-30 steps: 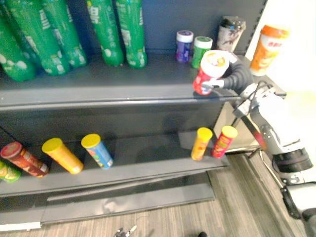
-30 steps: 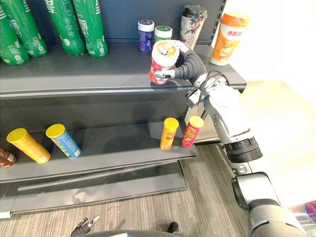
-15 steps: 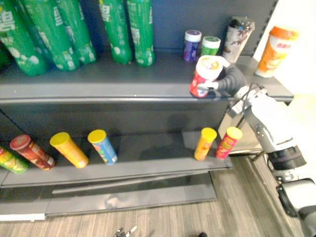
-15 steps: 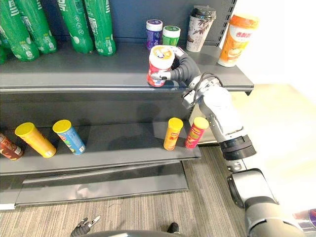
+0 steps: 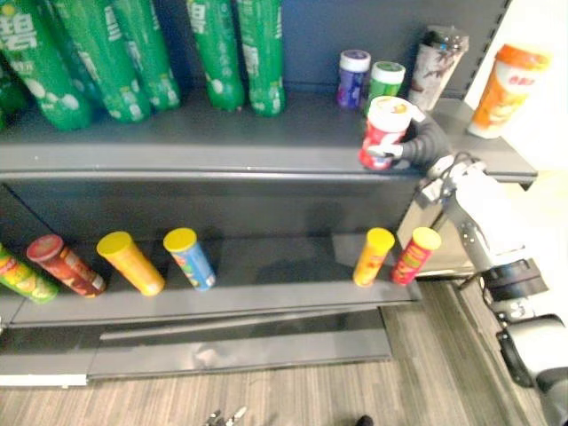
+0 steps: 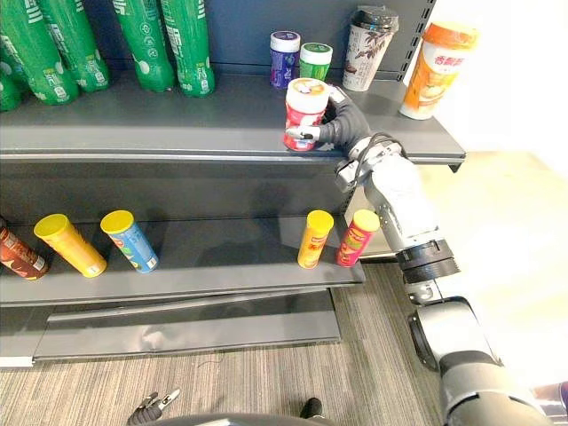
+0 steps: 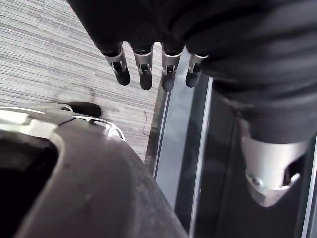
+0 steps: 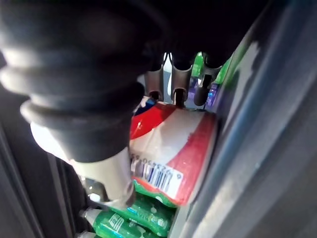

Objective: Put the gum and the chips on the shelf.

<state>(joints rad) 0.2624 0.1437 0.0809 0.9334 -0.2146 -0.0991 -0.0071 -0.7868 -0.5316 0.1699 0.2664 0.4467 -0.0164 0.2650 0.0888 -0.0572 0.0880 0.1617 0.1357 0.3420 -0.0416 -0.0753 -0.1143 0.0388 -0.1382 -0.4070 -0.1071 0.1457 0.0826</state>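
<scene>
While your left hand hangs with its fingers straight and released over the grey striped carpet floor by the foot of the rack, all the work sits higher up on the right. On the dark metal lower shelf, a yellow tube and a red-and-yellow tube sit side by side near its right end. A brown tube, another yellow tube and a blue tube crowd the left end, so you have a bare stretch in the middle. Above it, at the front lip of the upper shelf, your right hand has its fingers grasping the red-and-white can. It is a short cylinder with a glossy printed wrap and a pale lid, held roughly upright with its base at the edge; you cannot tell whether it bears on the shelf. Left of the can the smooth shelf lies open across to the green bottles ranged along the back. Just behind the can stand a purple gum jar and a green gum jar, close together. To their right is a dark-lidded cup, then an orange cup by the shelf's right end.
</scene>
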